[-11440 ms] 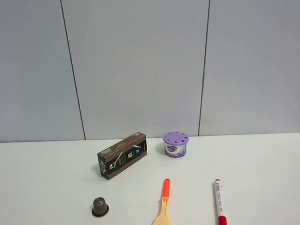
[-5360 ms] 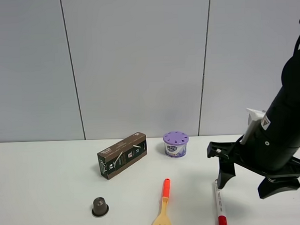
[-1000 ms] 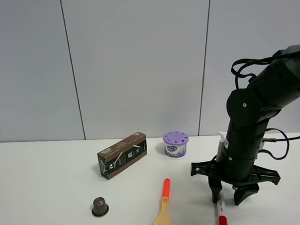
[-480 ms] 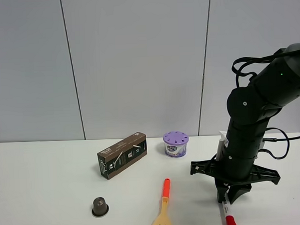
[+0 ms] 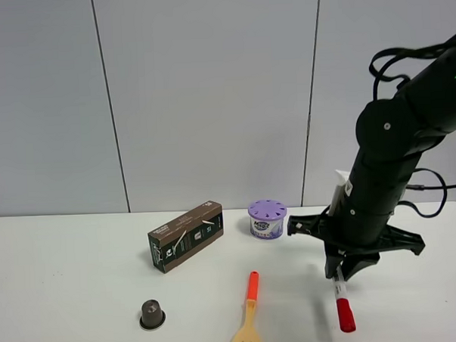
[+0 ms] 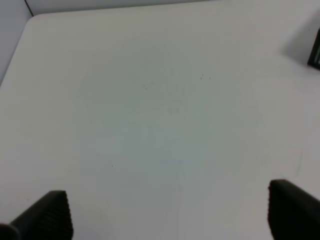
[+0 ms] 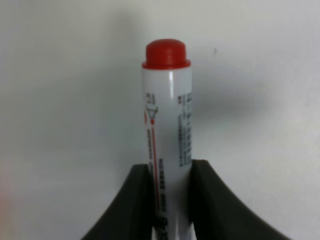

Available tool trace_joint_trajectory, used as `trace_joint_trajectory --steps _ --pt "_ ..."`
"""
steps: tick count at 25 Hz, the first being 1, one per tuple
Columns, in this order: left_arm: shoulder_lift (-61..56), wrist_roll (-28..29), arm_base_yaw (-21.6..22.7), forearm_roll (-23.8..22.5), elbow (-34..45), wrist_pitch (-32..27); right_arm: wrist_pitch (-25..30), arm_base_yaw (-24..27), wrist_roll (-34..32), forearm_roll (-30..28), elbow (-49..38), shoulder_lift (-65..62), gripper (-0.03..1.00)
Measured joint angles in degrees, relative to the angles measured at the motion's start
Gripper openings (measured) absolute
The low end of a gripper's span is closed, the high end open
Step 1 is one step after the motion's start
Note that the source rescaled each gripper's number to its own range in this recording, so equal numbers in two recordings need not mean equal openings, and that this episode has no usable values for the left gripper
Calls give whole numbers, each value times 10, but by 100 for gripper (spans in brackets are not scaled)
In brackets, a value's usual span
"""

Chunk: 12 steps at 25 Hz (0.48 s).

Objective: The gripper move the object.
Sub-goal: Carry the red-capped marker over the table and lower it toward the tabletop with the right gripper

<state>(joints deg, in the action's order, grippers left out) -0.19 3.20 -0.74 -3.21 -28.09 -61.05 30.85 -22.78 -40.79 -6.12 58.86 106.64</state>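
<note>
My right gripper (image 5: 341, 274) is shut on the white marker pen (image 5: 340, 292) and holds it lifted above the table at the right, its red cap (image 5: 346, 317) hanging down toward the front. In the right wrist view the pen (image 7: 167, 120) stands out from between the two black fingers (image 7: 134, 200), which are pinched on its barrel, with the red end away from the gripper (image 7: 168, 200). My left gripper (image 6: 170, 215) is open and empty over bare white table; it does not show in the exterior view.
An orange-handled wooden spatula (image 5: 248, 321) lies left of the pen. A brown box (image 5: 187, 236), a purple-lidded tub (image 5: 267, 218) and a small dark capsule (image 5: 152, 314) stand on the white table (image 5: 66, 284). A grey wall is behind.
My right gripper closed on the pen and has lifted it off the table, moving up and slightly back. The pen now hangs tilted with its red cap down.
</note>
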Motion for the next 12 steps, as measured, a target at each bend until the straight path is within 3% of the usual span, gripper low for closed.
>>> trace_joint_trajectory --steps 12 --pt "0 0 0 0 0 0 -3 -20 30 16 1 -35 0"
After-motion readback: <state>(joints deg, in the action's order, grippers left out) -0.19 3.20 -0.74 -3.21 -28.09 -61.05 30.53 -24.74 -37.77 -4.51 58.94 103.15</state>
